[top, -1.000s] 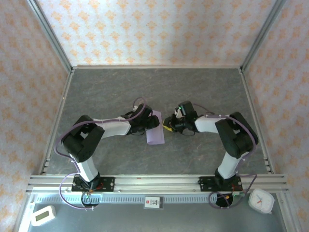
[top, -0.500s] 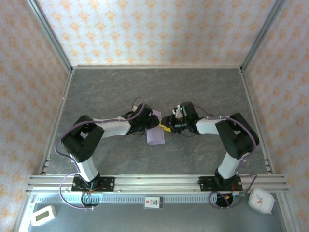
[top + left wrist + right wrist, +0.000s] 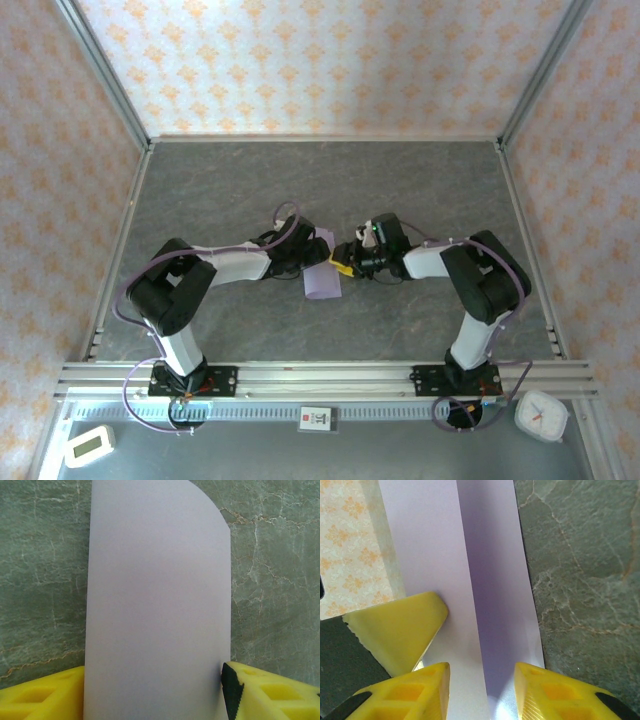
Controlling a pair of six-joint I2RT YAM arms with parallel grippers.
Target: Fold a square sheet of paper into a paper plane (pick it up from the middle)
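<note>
Since the paper (image 3: 322, 282) lies in the middle of the worktop (image 3: 420, 190) as a narrow strip with one lengthwise crease, I judge only the opening fold done. Its near end rests free. Farther up, the right hand (image 3: 481, 672) sits at the paper's right, fingers apart over the crease, gripping nothing. At the paper's left, the left hand (image 3: 153, 672) brackets both long edges, fingers spread wide; whether it clamps or merely touches, I cannot tell. One near corner curls. Pointed nose and wings remain.

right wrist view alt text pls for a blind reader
A creased lavender sheet of paper runs up the frame between the yellow fingers of the right gripper, over a grey table. A third yellow finger touches its left side.
</note>
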